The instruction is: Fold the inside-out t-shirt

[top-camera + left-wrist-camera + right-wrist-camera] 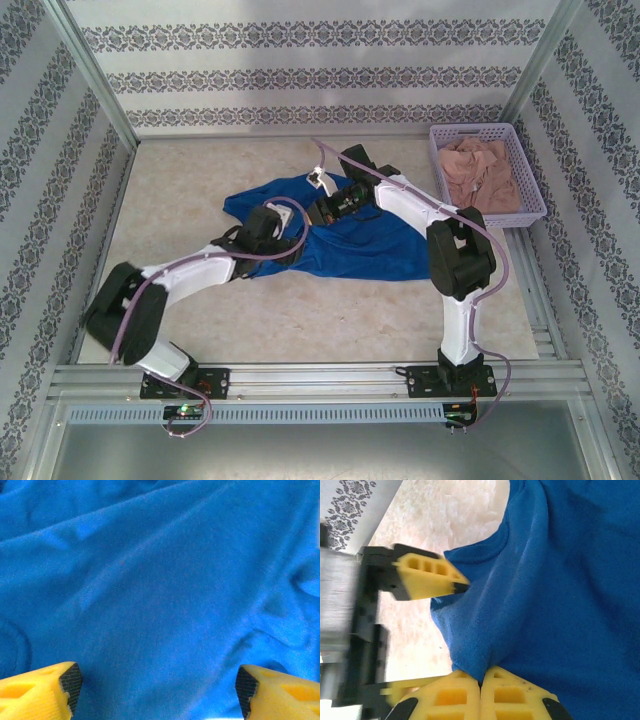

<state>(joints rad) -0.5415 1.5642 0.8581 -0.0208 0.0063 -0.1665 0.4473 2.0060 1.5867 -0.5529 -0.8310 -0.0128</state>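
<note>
Right gripper (480, 681): clenched; its two yellow fingers are pressed together on a pinched fold of blue fabric at the shirt's edge.
Left gripper (157, 680): released; the jaws are spread wide and nothing is held between them.
Left fingers (45, 690): yellow with dark pads, seen low over the cloth; whether the cloth is touched cannot be told.
Grippers together: in the right wrist view, one yellow finger of the left gripper is seen just beside a curved, hemmed edge of the shirt, near the right gripper's pinch.
Inside-out t-shirt (360, 245): royal blue, spread in a rumpled, wrinkled heap in the middle of the table, beneath both wrists.
Fabric surface: soft creases and one seam line are seen from the left wrist; no print can be made out.
Table (300, 320): pale, marbled beige, bare around the shirt.
Basket (437, 150): lavender plastic, placed at the far right corner, well apart from the shirt.
Pinkish-beige garment (485, 170): bunched inside the basket.
Walls (300, 70): white with grey ornamental bands, framed in aluminium.
</note>
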